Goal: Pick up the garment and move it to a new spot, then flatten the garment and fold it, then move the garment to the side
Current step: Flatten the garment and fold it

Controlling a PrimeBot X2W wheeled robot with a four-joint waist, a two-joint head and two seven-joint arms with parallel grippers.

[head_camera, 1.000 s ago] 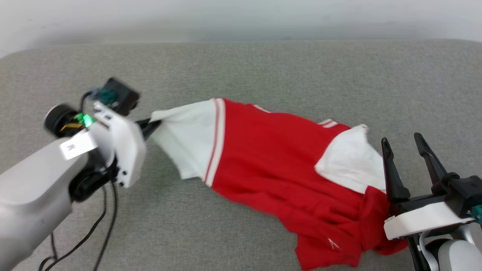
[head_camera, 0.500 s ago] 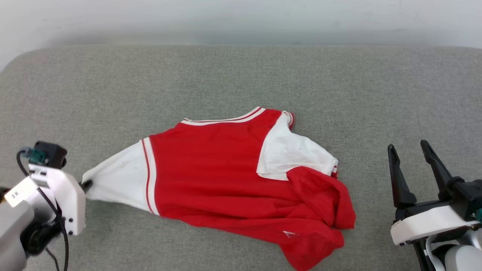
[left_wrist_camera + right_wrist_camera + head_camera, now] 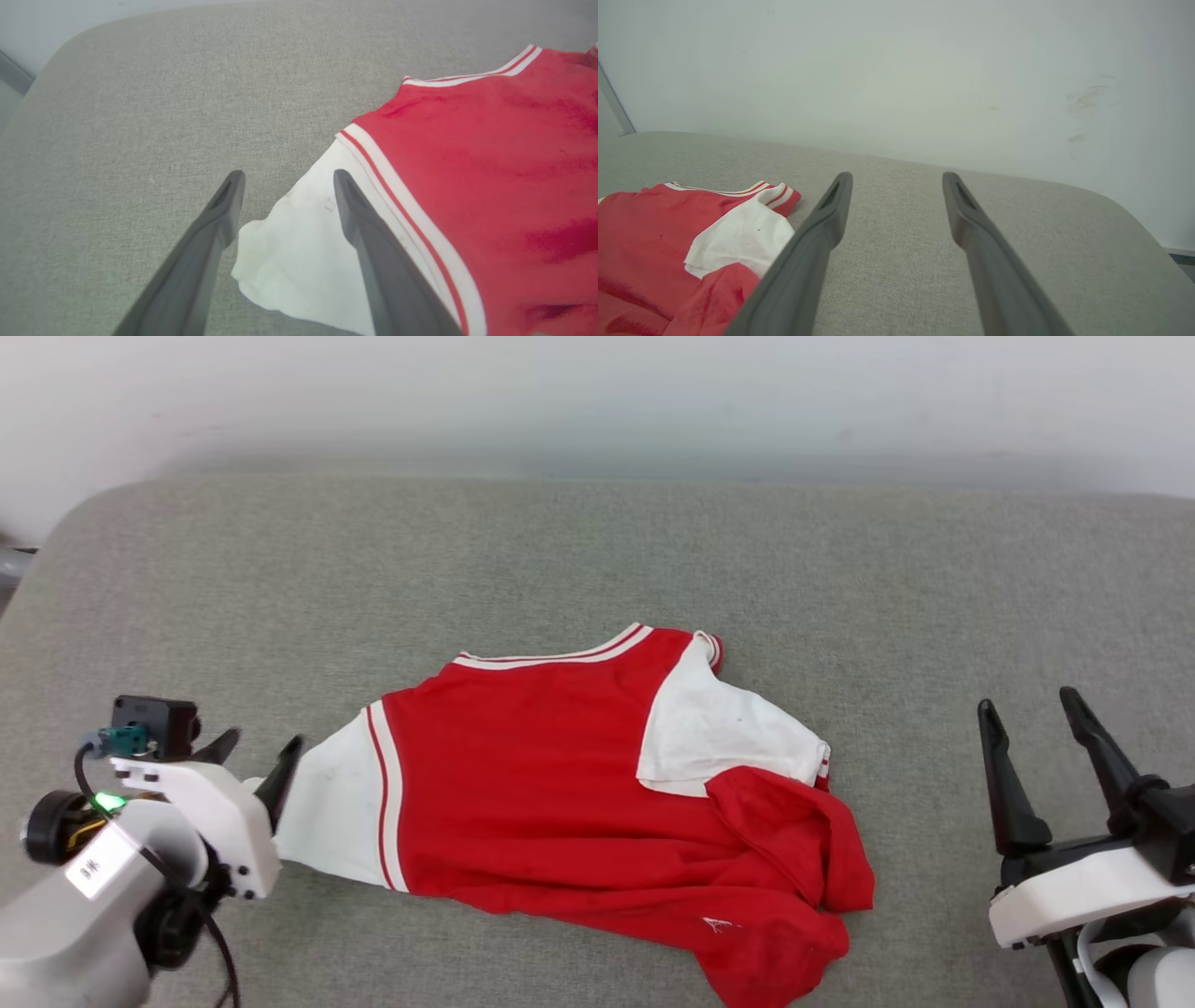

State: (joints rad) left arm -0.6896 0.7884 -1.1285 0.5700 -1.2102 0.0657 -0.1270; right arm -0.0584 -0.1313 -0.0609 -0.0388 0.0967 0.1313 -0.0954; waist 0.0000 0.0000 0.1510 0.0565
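One red jersey T-shirt (image 3: 523, 784) lies rumpled mid-surface (image 3: 597, 551), its two white sleeves (image 3: 728, 728) showing. My left pincer (image 3: 261, 747) stands apart over the left sleeve's tip, clamping nothing. My right pincer (image 3: 1027, 709), fingers apart too, hovers empty, well right of the shirt.

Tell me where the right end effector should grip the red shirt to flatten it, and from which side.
Probably the folded-over red flap of the shirt, from the robot's right, near the open right end effector: it lies bunched and raised, easy to pinch.
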